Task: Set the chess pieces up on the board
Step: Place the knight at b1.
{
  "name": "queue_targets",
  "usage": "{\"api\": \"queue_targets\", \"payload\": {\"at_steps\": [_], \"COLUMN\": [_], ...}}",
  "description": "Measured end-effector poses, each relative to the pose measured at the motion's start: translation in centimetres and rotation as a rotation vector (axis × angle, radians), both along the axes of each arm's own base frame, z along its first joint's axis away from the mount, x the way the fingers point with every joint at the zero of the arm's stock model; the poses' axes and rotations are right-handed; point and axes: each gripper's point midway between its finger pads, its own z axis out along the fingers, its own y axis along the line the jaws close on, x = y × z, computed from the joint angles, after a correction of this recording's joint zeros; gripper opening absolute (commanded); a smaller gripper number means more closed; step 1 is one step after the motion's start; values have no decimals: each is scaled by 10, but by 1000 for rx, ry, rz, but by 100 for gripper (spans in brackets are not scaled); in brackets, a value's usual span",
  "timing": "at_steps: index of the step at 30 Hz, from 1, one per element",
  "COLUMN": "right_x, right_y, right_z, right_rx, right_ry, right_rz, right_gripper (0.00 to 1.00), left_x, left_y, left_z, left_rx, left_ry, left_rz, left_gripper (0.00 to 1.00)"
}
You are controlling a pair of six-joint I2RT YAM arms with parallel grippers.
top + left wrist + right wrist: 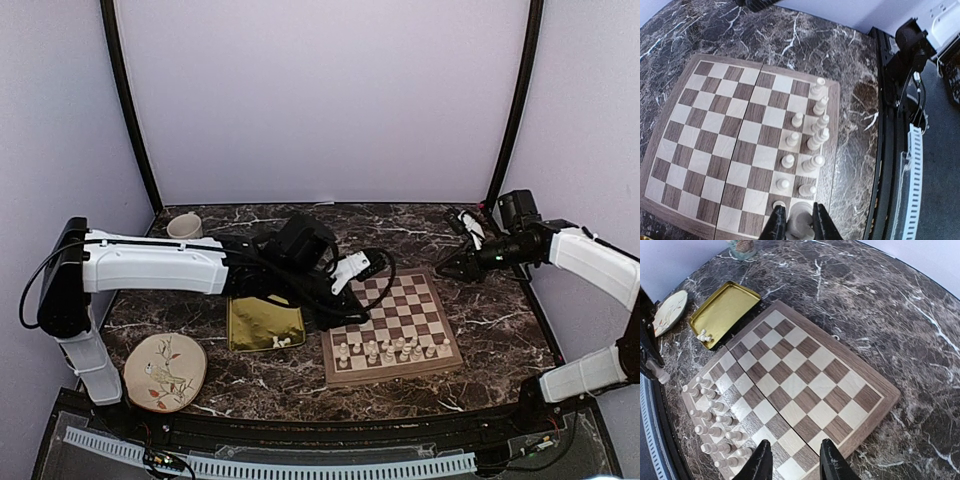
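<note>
One chess piece (801,223) clamped in left gripper (798,208) over board (735,125) (right gripper (796,443) parted, empty).

Top view, marble table (480,320): cream cup (184,226) at 10 o'clock, bird-drawing plate (186,358) at 8, gold tray (255,328) at 9, nearer centre.

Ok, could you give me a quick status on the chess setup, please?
Left gripper shut on chess piece at board edge. Right gripper open, empty. Some pieces in gold tray. Nothing blocking.
</note>
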Motion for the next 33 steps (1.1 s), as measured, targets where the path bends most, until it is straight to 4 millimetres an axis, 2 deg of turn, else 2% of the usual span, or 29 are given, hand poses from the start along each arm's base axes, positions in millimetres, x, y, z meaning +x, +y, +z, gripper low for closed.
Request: {"api": "queue_targets", "payload": {"at_steps": [5,10,18,33], "right_x": [14,17,16,16], "right_y": [-18,-19,-19,-17], "right_z": [-8,-8,-10,-10], "right_rx": [21,40,43,53], "right_ry": [18,-2,1,3], "right_rz": [-70,-72,-70,-61], "right_gripper": [33,34,35,35], "left_x": [-15,-28,-36,-33], "left_y": [6,0,-8,-7], "left_z": [-21,-45,-78,-88], "left_rx": [106,186,282,315], "left_ry": [-46,-84,-134,-160], "left_rz": [-60,-125,-190,-198], "left_gripper": [9,9,9,10]}}
